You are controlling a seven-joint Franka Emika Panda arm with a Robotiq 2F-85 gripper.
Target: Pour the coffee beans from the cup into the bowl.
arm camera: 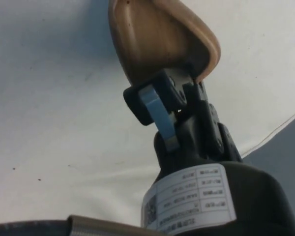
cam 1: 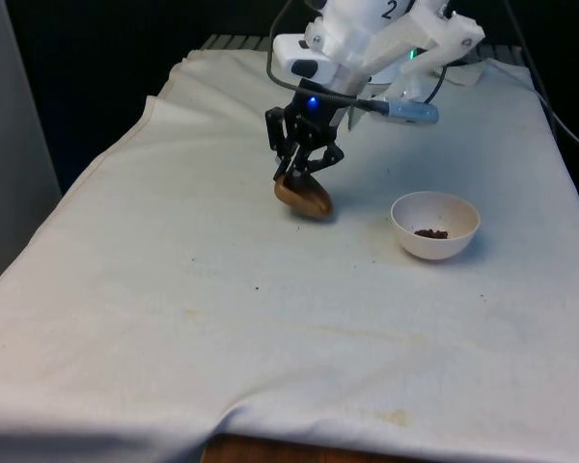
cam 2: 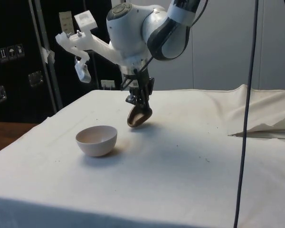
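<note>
A tan wooden cup [cam 1: 304,197] hangs tilted just above the cloth near the table's middle, its lower edge close to or touching the surface. My gripper [cam 1: 299,172] is shut on the cup's rim, as the side view [cam 2: 138,107] and the wrist view [arm camera: 179,86] also show. The cup [arm camera: 157,39] looks empty inside in the wrist view. A white bowl [cam 1: 435,225] stands apart on the front view's right, with a few dark coffee beans [cam 1: 430,232] at its bottom. In the side view the bowl [cam 2: 97,140] sits nearer the camera than the cup [cam 2: 139,118].
The white cloth [cam 1: 270,318] covers the table, with faint stains and a few dark specks. A fold of cloth [cam 2: 261,128] rises at the side view's right. A dark cable [cam 2: 244,118] hangs down there. The wooden table edge [cam 1: 270,451] shows at the front.
</note>
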